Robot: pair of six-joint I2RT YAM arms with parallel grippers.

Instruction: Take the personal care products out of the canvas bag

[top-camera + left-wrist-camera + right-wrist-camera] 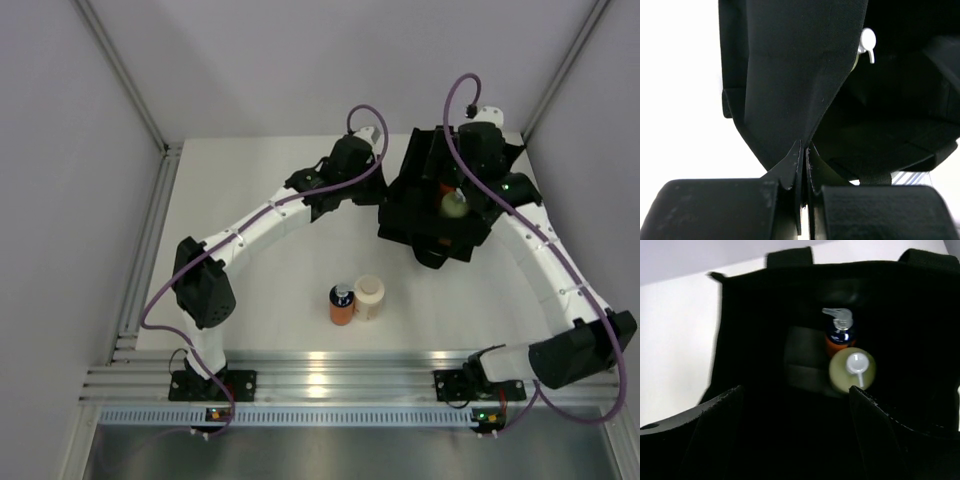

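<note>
The black canvas bag (425, 215) stands open at the back right of the table. My left gripper (805, 146) is shut on the bag's left rim fabric (785, 75) and holds it. My right gripper (797, 390) is open, empty, and hovers over the bag's mouth. Inside the bag (750, 340) stand a yellow-green bottle with a white pump (852, 371) and an orange bottle with a dark blue top part and a clear pump. The yellow-green bottle also shows in the top view (455, 204). A second orange bottle (341, 305) and the beige cylinder (369, 297) stand on the table, near the front middle.
The white table (260, 280) is walled by grey panels on the left, back and right. An aluminium rail (330, 385) runs along the near edge with both arm bases on it. Purple cables loop above both wrists.
</note>
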